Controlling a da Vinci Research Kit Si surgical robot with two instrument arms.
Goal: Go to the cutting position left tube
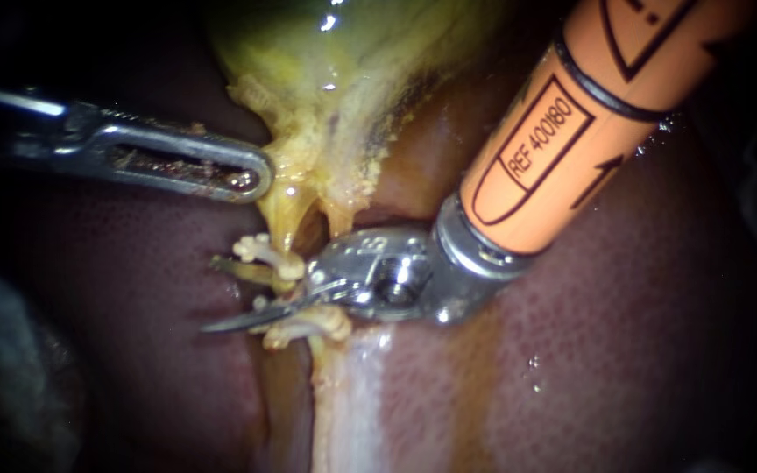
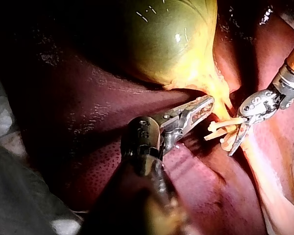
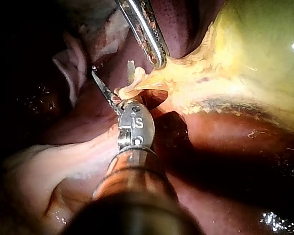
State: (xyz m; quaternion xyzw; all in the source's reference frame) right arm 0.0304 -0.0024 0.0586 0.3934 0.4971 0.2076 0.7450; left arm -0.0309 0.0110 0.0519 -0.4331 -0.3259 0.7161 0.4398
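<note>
Dark red liver [image 1: 133, 368] fills the background. At ten o'clock, my left instrument [image 1: 251, 175] has its jaws clamped on the yellow gallbladder [image 1: 343, 105] edge. Centrally, the clipped left tube [image 1: 284, 223] lies between the parted blades of my right instrument [image 1: 216, 293], at nine o'clock from their hinge.

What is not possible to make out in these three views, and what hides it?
- Endoscope view: the left tube between the clips is covered by the right instrument; where they meet is hidden.
- Endoscope view: the gallbladder is cut off by the upper edge.
- Right wrist view: the right instrument's blurred shaft hides the liver beneath it.
- Left wrist view: the left instrument's dark shaft hides the liver beneath it.
</note>
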